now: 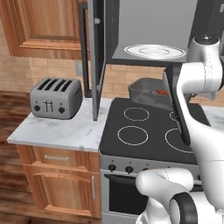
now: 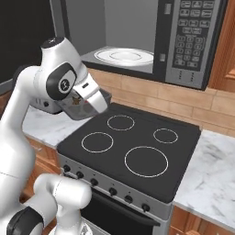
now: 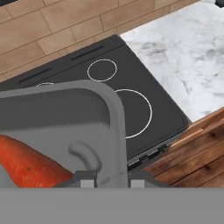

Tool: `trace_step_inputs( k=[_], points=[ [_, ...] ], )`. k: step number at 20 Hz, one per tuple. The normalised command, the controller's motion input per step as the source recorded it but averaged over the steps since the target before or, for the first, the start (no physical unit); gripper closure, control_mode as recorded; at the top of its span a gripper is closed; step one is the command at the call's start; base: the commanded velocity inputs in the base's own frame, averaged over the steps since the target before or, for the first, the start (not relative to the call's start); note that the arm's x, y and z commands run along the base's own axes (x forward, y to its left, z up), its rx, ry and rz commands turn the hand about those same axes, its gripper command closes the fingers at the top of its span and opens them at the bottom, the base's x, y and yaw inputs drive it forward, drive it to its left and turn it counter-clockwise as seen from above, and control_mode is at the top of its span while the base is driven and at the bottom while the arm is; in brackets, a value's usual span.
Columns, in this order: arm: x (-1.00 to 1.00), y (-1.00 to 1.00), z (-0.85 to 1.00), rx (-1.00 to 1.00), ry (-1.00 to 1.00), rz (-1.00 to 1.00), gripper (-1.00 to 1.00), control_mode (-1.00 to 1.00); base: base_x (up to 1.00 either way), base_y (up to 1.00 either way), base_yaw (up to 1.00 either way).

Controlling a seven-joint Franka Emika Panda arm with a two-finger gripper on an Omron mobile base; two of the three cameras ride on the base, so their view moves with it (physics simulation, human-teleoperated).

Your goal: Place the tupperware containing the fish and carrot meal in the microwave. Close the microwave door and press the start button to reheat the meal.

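Tupperware [image 1: 146, 89]: shallow grey opaque tub, rounded corners, flared rim; held in air above rear of stove [image 2: 137, 147], below microwave [image 2: 137, 32]. Pincer [image 3: 113, 180] narrow, fingertips clamped on tub rim. Carrot [image 3: 26, 164]: smooth orange piece inside tub; fish hard to make out. Microwave door [image 1: 97, 57] swung open, seen edge-on; round white turntable plate [image 1: 154, 51] in light grey cavity. Stove top black glass, white ring burners. Arm hides much of tub. Desk [image 1: 61, 131] white marble beside stove; ribbed steel toaster [image 1: 56, 97] on it.
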Motion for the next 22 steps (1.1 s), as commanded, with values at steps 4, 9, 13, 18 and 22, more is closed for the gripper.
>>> trace_step_inputs(
  k=[4, 9, 13, 18, 22],
  points=[
    [0.00, 0.00, 0.00, 0.00, 0.00, 0.00, 1.00, 1.00, 0.23, 0.07, 0.17],
    [0.00, 0.00, 0.00, 0.00, 0.00, 0.00, 1.00, 1.00, 0.21, 0.02, 0.17],
    [0.00, 0.00, 0.00, 0.00, 0.00, 0.00, 1.00, 1.00, 0.15, 0.00, 0.05],
    [0.00, 0.00, 0.00, 0.00, 0.00, 0.00, 1.00, -1.00, 0.00, 0.00, 0.01],
    [0.00, 0.00, 0.00, 0.00, -0.02, 0.00, 1.00, -1.00, 0.00, 0.00, 0.00]
  ],
)
